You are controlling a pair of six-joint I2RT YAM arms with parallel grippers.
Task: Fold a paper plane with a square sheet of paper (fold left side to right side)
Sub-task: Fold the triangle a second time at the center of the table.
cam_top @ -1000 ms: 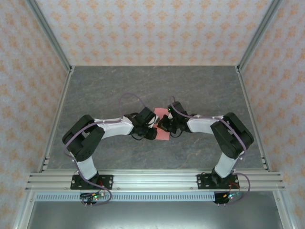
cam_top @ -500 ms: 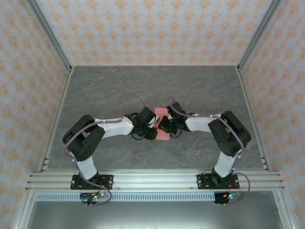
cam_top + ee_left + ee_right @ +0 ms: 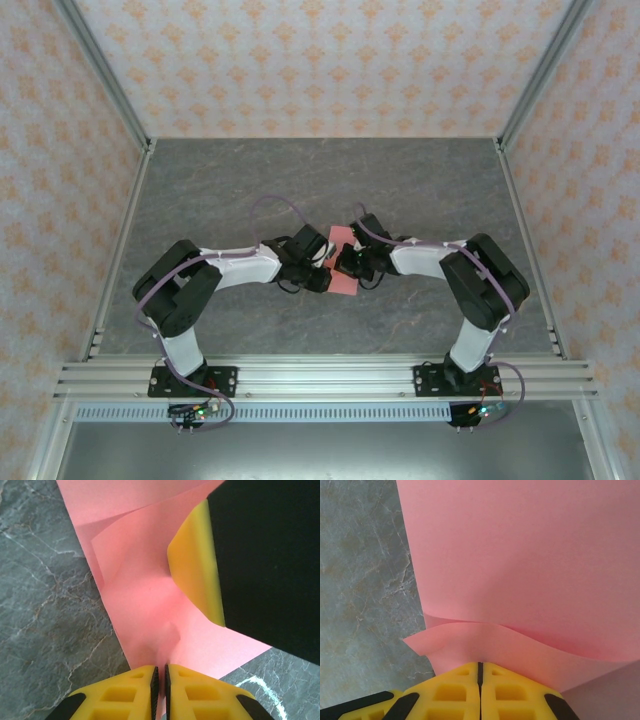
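The square sheet of paper (image 3: 343, 285) is salmon-pink and lies mid-table between the two arms, partly covered by them. My left gripper (image 3: 321, 271) (image 3: 160, 667) is slightly open at the sheet's near edge (image 3: 145, 630), with pink showing between the pads. My right gripper (image 3: 341, 262) (image 3: 480, 664) is shut where a raised, curling layer of the paper (image 3: 520, 555) meets its fingertips. One yellow finger (image 3: 196, 565) of the right gripper and its black body appear in the left wrist view, standing on the sheet beside a lifted flap. The sheet is bowed, not flat.
The grey marbled tabletop (image 3: 300, 180) is bordered by aluminium posts and patterned walls. A rail (image 3: 320, 378) carrying both arm bases runs along the near edge. A pale chalk-like mark (image 3: 260, 687) sits on the table by the sheet's corner.
The right arm has shifted very slightly to the left over the paper. The left arm and its grip look unchanged.
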